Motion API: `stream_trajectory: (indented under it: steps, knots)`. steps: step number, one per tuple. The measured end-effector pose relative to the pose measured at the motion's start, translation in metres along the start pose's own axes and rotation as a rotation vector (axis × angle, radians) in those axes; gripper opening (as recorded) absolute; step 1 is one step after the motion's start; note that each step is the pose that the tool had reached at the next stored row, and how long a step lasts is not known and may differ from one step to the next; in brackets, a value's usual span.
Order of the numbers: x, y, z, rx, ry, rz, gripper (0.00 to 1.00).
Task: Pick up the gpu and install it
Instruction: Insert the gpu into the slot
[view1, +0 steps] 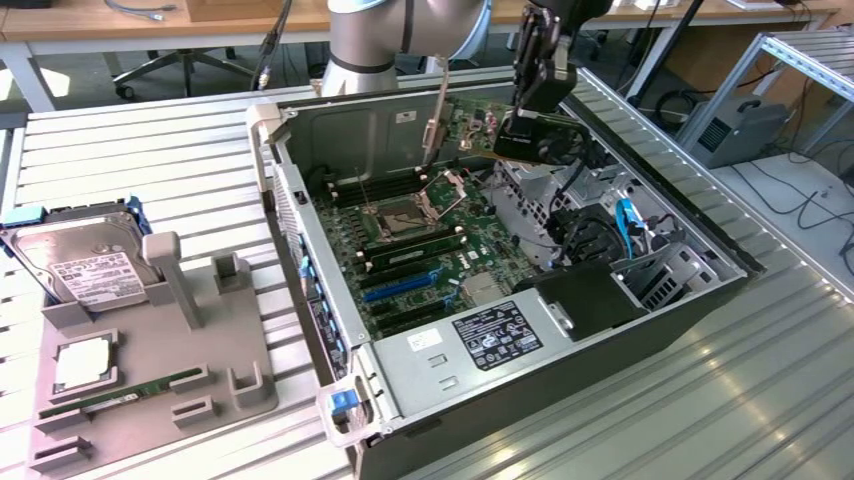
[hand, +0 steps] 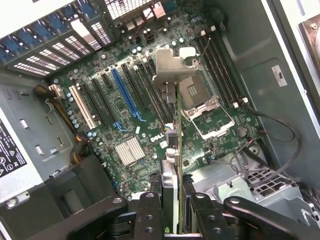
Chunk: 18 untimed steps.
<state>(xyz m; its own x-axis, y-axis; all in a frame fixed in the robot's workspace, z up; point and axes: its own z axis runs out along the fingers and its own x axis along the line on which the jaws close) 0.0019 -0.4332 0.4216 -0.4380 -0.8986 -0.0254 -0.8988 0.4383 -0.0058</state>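
1. Black fingers (hand: 149, 212) of the claw (hand: 176, 215) sit closest to the wrist camera. They are clenched on the near edge of the gpu (hand: 178, 150), one finger on each face.
2. In the wrist view the gpu is seen edge-on, a thin line running away from the claw. Its silver end bracket (hand: 172, 67) is at the far end.
3. In the exterior view the claw holds the gpu in the air over the open computer case (view1: 287, 180), toward the case's far end. The card is clear of the motherboard (hand: 125, 115) and not seated in any slot.
4. The motherboard lies flat inside the case. It carries a row of long expansion slots, one of them blue (hand: 124, 92), and a small ribbed silver heat sink (hand: 129, 150).
5. Also inside the case, the CPU socket (hand: 200, 100) stands open with its metal frame lifted. In the wrist view the gpu's bracket appears just beside it.
6. At the case's near end in the exterior view sits the power supply (view1: 494, 335), with a dark label on it.
7. Outside the case, on the exterior view's left, a grey holder (view1: 160, 330) lies on the slatted metal table (view1: 160, 160).
8. That holder carries a hard drive (view1: 87, 265) with a white label, a processor chip (view1: 83, 362) and a narrow green RAM stick (view1: 127, 392).
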Motion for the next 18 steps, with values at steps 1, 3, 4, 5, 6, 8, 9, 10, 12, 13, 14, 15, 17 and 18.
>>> stream_trajectory:
  steps: [1,3,4,5,6,8,9,10,12,13,14,15,17,18]
  knots:
    - [0.0000,0.0000,0.0000,-0.0001,-0.0001,-0.004,0.27]
    - [0.0000,0.0000,0.0000,-0.0003,-0.0001,-0.015,0.27]
    - [0.0000,0.0000,0.0000,-0.0006,-0.0002,-0.024,0.27]
    - [0.0000,0.0000,0.0000,-0.0007,-0.0002,-0.029,0.27]
    - [0.0000,0.0000,0.0000,-0.0008,-0.0003,-0.034,0.27]
    - [0.0000,0.0000,0.0000,-0.0011,-0.0003,-0.043,0.27]
    - [0.0000,0.0000,0.0000,-0.0012,-0.0003,-0.047,0.27]
    - [0.0000,0.0000,0.0000,-0.0014,-0.0003,-0.052,0.27]
    - [0.0000,0.0000,0.0000,-0.0015,-0.0004,-0.060,0.27]
    - [0.0000,0.0000,0.0000,-0.0016,-0.0004,-0.064,0.27]
    - [0.0000,0.0000,0.0000,-0.0017,-0.0004,-0.068,0.27]
    - [0.0000,0.0000,0.0000,-0.0019,-0.0005,-0.073,0.27]
    - [0.0000,0.0000,0.0000,-0.0021,-0.0005,-0.084,0.27]
    - [0.0000,0.0000,0.0000,-0.0023,-0.0006,-0.091,0.27]
